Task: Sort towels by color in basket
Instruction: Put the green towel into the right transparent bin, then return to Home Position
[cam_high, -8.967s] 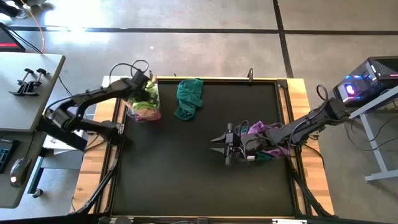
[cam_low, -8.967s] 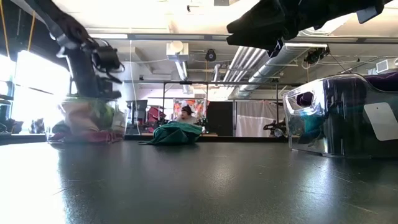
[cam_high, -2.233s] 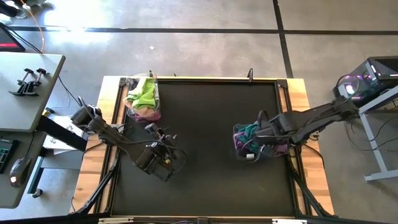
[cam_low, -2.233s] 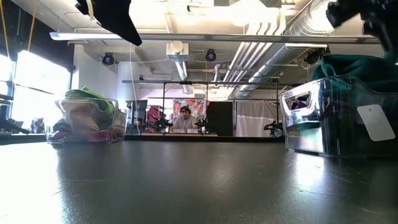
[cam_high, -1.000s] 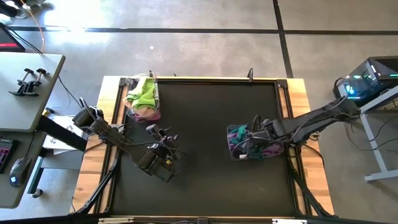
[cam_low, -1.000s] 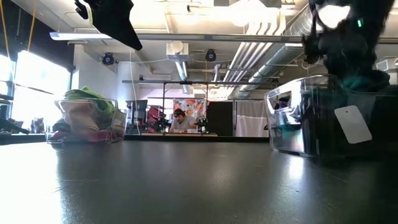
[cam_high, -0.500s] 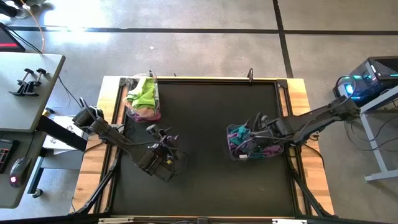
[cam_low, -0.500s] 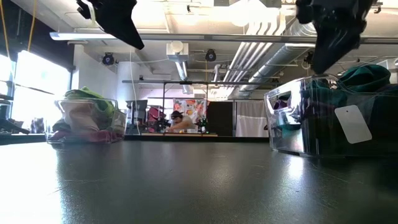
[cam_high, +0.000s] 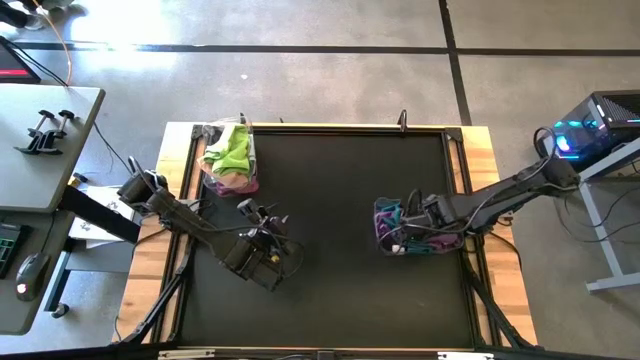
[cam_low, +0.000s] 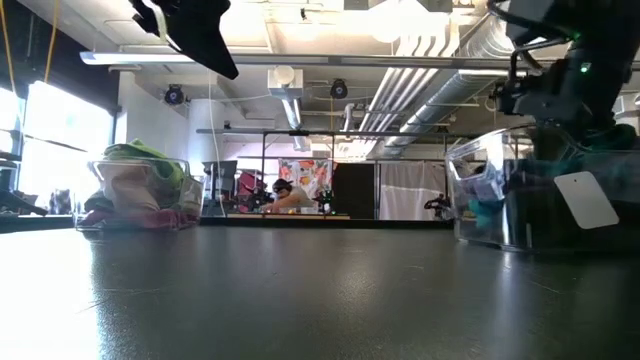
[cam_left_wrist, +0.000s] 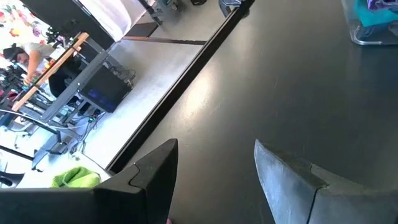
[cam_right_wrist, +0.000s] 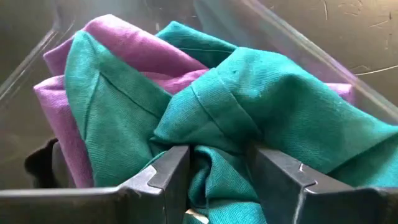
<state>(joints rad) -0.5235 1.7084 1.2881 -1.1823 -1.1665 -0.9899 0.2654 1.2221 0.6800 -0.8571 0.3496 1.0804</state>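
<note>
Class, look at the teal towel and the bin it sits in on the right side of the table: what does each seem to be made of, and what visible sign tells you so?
Teal towel: looks like woven cloth with a matt finish; a fine weave, soft folds and a stitched hem show.

Bin: probably clear hard plastic, glossy; its walls show the towels inside and catch bright reflections.

Soft teal cloth (cam_right_wrist: 273, 118) over a soft magenta-purple cloth (cam_right_wrist: 118, 46) — both plain; crumpled lime-green cloth (cam_high: 231, 150) above peach; matte black bench top (cam_high: 330, 220).
</note>
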